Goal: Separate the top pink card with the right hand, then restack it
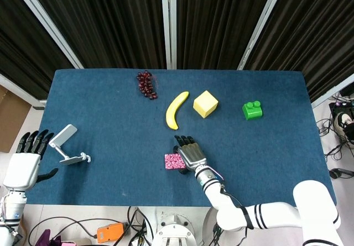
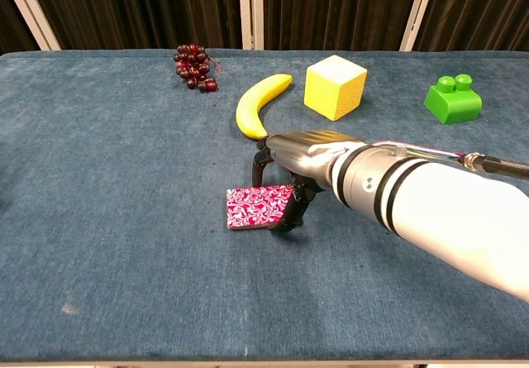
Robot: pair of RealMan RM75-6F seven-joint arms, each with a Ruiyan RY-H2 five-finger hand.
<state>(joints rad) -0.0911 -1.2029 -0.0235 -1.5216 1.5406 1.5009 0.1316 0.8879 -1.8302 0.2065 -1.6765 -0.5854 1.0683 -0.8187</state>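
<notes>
A: Setting: blue cloth table [image 1: 110, 119], dark pleated curtains with white uprights behind.

B: Task item?

A: One pink card stack [image 2: 260, 206], patterned, lying flat near the front middle of the table, in front of the banana [image 2: 258, 102].

B: Right hand?

A: Right hand [image 2: 302, 161] sits over the stack's right end. The fingers [image 2: 258, 160] curl down at the far edge, and one dark digit reaches down at the near right corner. Contact looks likely at that corner; whether a card is actually pinched cannot be told. The stack lies level on the cloth.

B: Left hand?

A: Left hand [image 1: 27, 157] at the table's left edge, head view only. Fingers extended and apart, holding nothing.

B: Remaining stock?

A: Grapes [image 1: 146, 84], far side. Yellow cube [image 1: 205, 103], just right of the banana. Green brick [image 1: 252, 110], further right. Grey-and-white tool [image 1: 67, 146], just beside the left hand, not touching it.
</notes>
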